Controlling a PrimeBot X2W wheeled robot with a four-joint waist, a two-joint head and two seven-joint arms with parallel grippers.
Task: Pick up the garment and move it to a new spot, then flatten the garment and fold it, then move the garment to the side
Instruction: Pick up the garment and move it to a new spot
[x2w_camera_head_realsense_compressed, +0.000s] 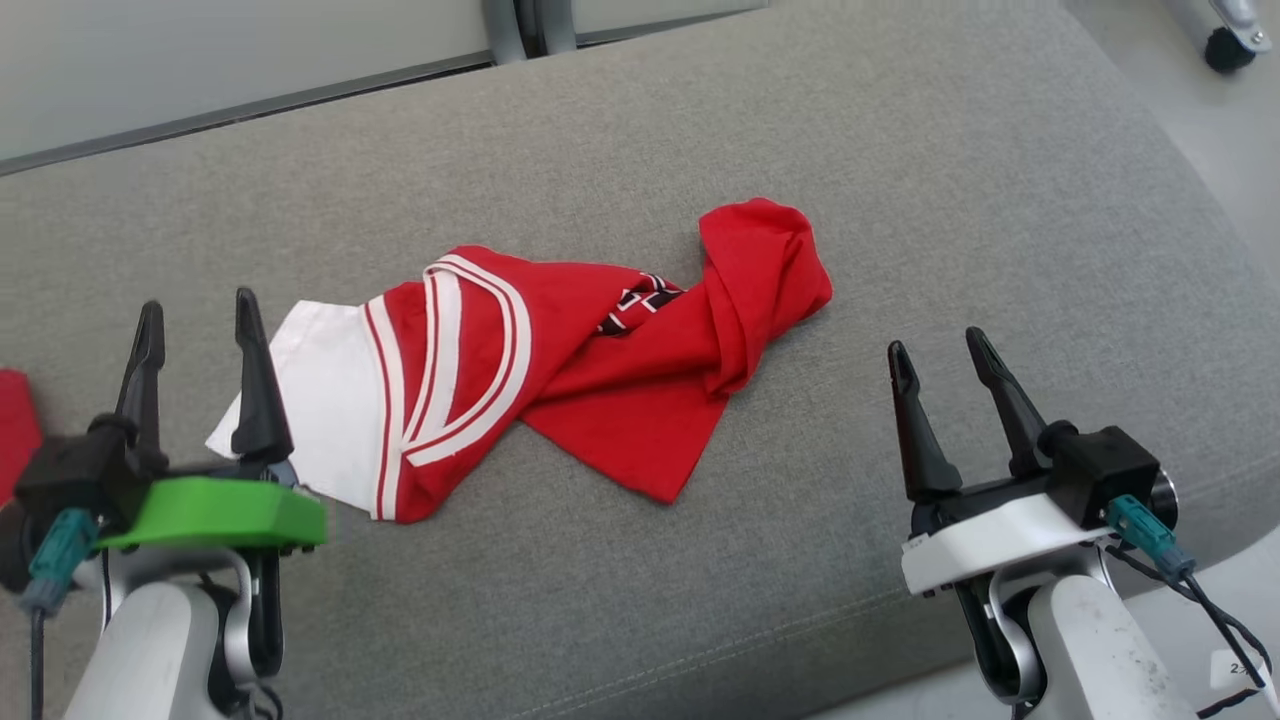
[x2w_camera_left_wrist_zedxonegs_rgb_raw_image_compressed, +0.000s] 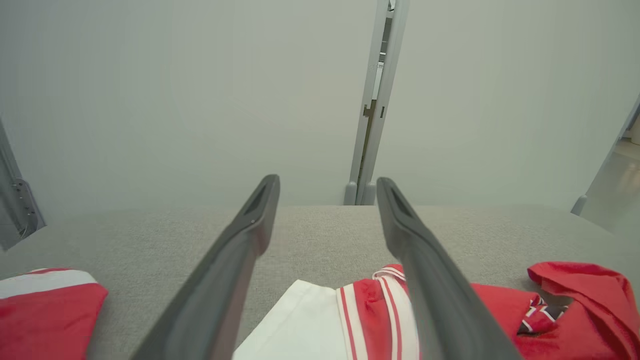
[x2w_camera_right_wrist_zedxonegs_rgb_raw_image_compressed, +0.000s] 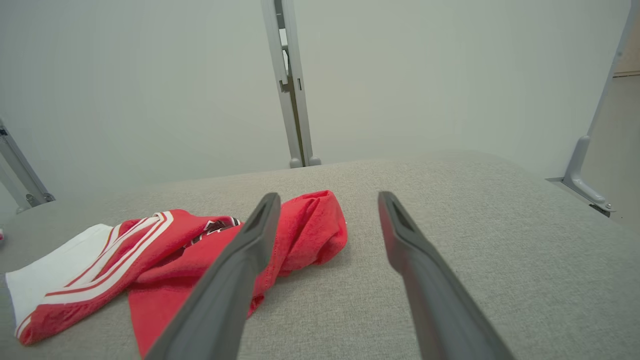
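Observation:
A crumpled red garment (x2w_camera_head_realsense_compressed: 560, 370) with white trim and a white sleeve lies twisted on the grey cushion (x2w_camera_head_realsense_compressed: 900, 180). It also appears low in the left wrist view as the red garment (x2w_camera_left_wrist_zedxonegs_rgb_raw_image_compressed: 380, 320) and at lower left in the right wrist view as the red garment (x2w_camera_right_wrist_zedxonegs_rgb_raw_image_compressed: 165, 250). My left gripper (x2w_camera_head_realsense_compressed: 198, 320) stands open at the lower left, its fingers just left of the white sleeve, holding nothing. My right gripper (x2w_camera_head_realsense_compressed: 938, 352) is open at the lower right, apart from the cloth, with bare cushion between its fingers.
A second red and white cloth (x2w_camera_left_wrist_zedxonegs_rgb_raw_image_compressed: 45, 310) lies at the far left edge, seen too as a red patch (x2w_camera_head_realsense_compressed: 15, 425). A grey wall with a metal post (x2w_camera_right_wrist_zedxonegs_rgb_raw_image_compressed: 292, 90) stands behind the cushion. The cushion's right edge drops to the floor (x2w_camera_head_realsense_compressed: 1220, 130).

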